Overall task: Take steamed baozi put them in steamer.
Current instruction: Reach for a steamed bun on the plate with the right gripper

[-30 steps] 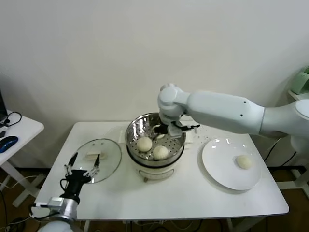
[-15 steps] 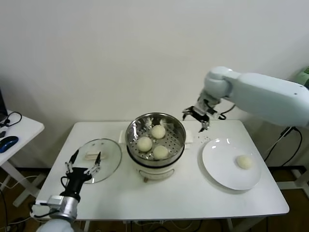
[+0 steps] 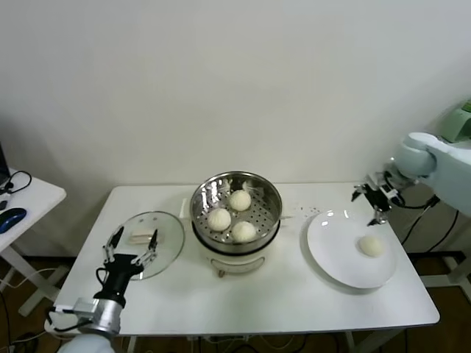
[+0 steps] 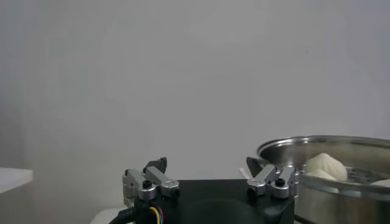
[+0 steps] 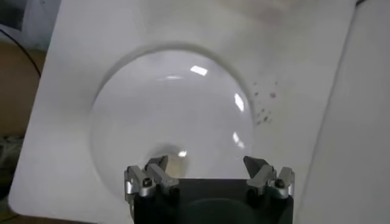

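Fingers of the right gripper [image 3: 375,200] stand spread wide with nothing between them, as the right wrist view shows [image 5: 208,175], and this gripper hangs above the far rim of the white plate [image 3: 335,254] near the right edge of the surface [image 3: 280,298]. On the other arm the left gripper [image 3: 132,246] has its fingers apart as well and holds nothing; it hangs well above the table at the near left, over the near part of the glass lid [image 3: 168,229], and its wrist camera sees the open tips [image 4: 210,176] with the steel wall of the steamer [image 4: 329,182] off to one side. That white surface is the largest thing in view and carries everything else. The steamer [image 3: 206,209] stands at its middle, a shiny perforated basket on a cream-white pot base [image 3: 235,261]. The plate lies flat to the right of it, apart from the pot, and the lid lies flat to the left, close to the pot but not clearly touching it. Three steamed baozi [image 3: 240,200] rest inside the basket on the perforated floor: one toward the far side, one to the left of centre, one toward the near side, set close together. A fourth bun [image 3: 370,246] lies on the right half of the plate, just below the right gripper and not touched by it.
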